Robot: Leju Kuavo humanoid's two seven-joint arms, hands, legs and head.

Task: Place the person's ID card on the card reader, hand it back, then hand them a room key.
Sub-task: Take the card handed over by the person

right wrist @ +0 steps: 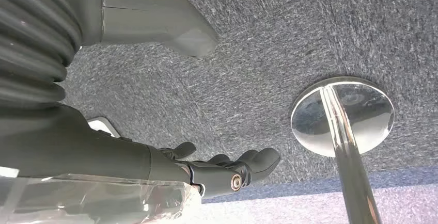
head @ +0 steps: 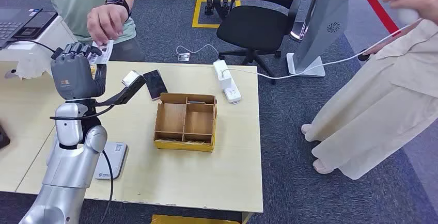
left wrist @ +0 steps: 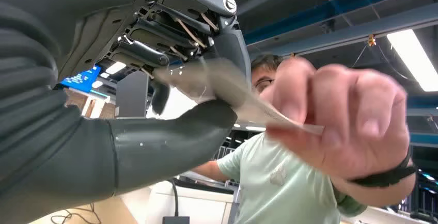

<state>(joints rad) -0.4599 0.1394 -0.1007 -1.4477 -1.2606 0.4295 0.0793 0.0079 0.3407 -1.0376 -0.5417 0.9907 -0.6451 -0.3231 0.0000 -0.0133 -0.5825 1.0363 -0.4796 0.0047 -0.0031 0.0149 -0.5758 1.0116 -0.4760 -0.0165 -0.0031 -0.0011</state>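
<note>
From the head view I see my left hand (head: 76, 74) raised above the table (head: 155, 177), pinching the ID card (head: 105, 52) at its fingertips, where a person's hand (head: 106, 22) also grips it. The card reader (head: 111, 159) lies below, beside my forearm. In the left wrist view, thumb and fingers clamp the ID card (left wrist: 227, 87). In the right wrist view, my right hand (right wrist: 227, 170) hangs unclenched over carpet, holding nothing.
</note>
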